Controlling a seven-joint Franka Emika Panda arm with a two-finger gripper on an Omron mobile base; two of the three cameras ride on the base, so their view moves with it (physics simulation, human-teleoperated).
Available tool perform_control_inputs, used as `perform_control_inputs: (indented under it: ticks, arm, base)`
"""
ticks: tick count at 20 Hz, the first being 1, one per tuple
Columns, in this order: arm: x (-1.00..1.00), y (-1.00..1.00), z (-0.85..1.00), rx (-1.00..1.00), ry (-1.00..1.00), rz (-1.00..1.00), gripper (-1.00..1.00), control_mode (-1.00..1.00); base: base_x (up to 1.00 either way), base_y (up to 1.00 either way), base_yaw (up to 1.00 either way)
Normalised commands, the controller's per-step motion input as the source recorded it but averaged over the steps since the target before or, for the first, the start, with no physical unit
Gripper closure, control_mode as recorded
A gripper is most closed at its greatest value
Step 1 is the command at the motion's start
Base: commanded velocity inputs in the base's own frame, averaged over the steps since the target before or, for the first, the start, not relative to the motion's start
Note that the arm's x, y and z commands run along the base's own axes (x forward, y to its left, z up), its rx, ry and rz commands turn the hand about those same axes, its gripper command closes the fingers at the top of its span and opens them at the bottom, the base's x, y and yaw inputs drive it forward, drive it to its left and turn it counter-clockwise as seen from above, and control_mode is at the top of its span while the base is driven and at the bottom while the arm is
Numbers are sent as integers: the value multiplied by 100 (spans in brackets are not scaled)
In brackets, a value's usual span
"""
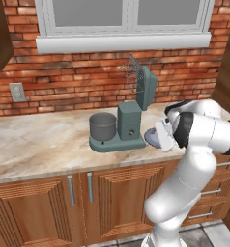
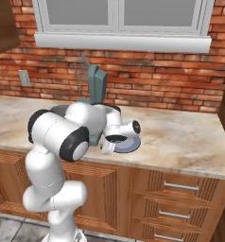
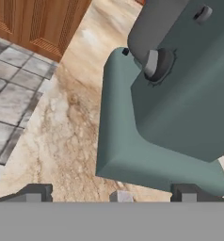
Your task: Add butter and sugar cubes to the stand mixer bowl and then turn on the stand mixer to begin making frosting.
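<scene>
The teal stand mixer stands on the counter with its head tilted up and its wire whisk in the air. The dark grey stand mixer bowl sits on the mixer's oval base. My gripper is open, low beside the right side of the mixer's column, with a small pale cube between its fingertips. In the hand view the column, a round grey knob and the bowl's side are close ahead. The other butter and sugar cubes are hidden.
A flat blue-grey plate lies on the counter just right of the mixer, partly under my hand. Behind it are a brick wall and a window sill. The counter's front edge, the cabinets and the tiled floor lie below.
</scene>
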Motion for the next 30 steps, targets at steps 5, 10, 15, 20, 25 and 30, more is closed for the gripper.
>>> perform_control_inputs:
  ticks: [5, 10, 15, 20, 25, 30]
  arm:
    - [-12, -3, -8, 4, 1, 1, -100, -100]
    - [0, 0, -6, 9, 5, 0, -100, -100]
    - [0, 8, -10, 9, 11, 1, -100, -100]
    - [1, 10, -11, 6, 8, 0, -100, -100]
    - [15, 12, -6, 4, 2, 0, -100, -100]
    - [29, 15, -5, 5, 0, 1, -100, -100]
  base:
    - [0, 0, 0]
    - [0, 0, 0]
    - [0, 0, 0]
    - [0, 0, 0]
    - [0, 0, 0]
    - [0, 0, 0]
